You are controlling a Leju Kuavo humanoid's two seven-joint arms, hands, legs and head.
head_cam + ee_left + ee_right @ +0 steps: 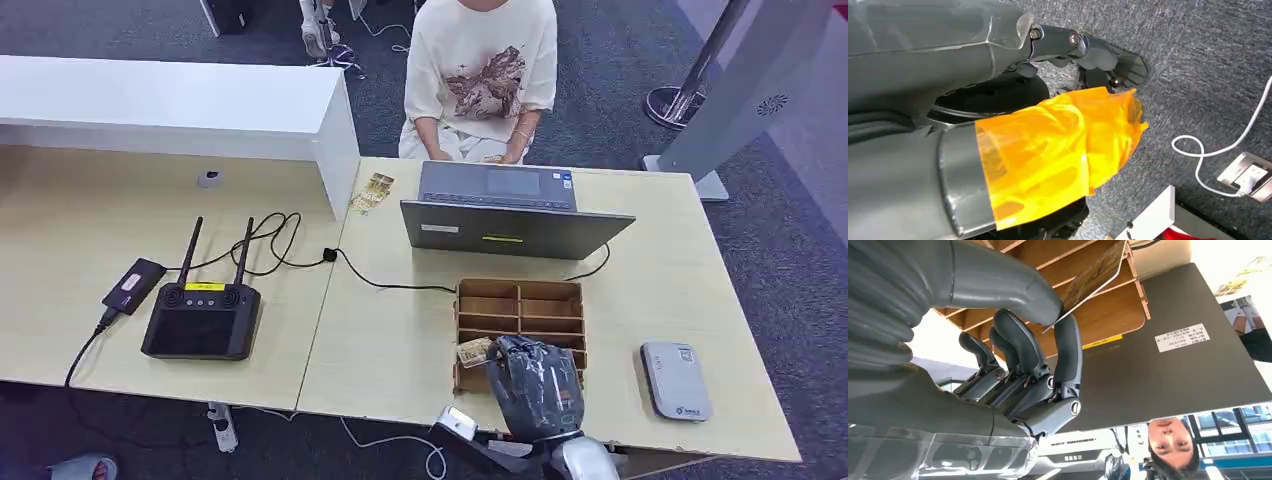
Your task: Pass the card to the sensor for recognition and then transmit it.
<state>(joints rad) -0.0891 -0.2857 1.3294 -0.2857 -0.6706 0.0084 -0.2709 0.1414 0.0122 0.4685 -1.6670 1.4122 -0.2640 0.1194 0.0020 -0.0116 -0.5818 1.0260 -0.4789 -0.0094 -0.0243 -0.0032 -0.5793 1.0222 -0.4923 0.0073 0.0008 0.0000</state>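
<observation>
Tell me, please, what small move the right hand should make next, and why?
Probably lift and carry the card toward the grey sensor on the table. The right hand pinches the card between thumb and finger at the wooden box, and the sensor lies apart to the robot's right, with nothing on it yet.

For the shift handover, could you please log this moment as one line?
right hand: pinches patterned card over brown wooden compartment tray | left hand: hangs over grey carpet | grey card sensor: not reached
</observation>
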